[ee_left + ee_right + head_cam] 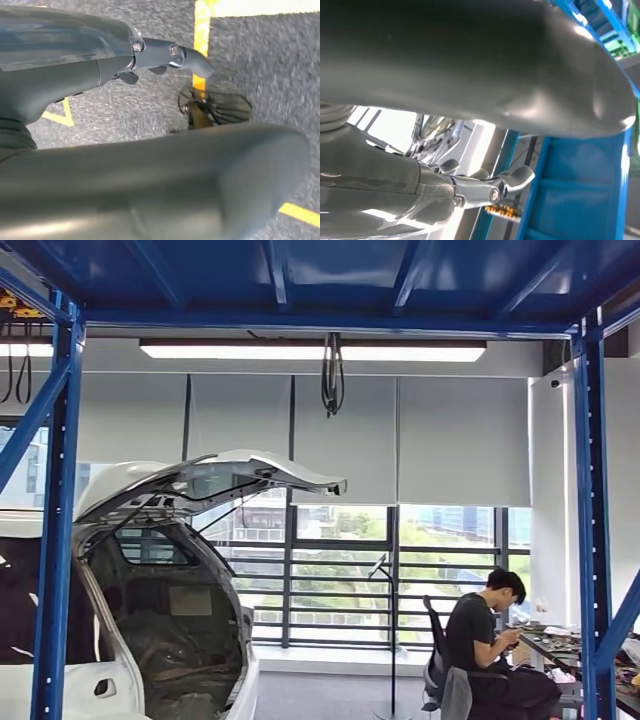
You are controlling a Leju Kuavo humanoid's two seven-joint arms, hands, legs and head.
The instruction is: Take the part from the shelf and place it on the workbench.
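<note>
Left hand [158,165] over speckled grey carpet, apparently empty, right hand [478,65] glossy, grasp unclear, blue steel frame [56,520].

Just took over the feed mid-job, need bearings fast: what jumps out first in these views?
The white car at lower left of the head view, its tailgate raised and boot open, framed by blue shelf uprights. At lower right a person sits at a cluttered table. The left hand hangs over grey carpet with yellow floor lines; the right hand is near blue racking.
</note>
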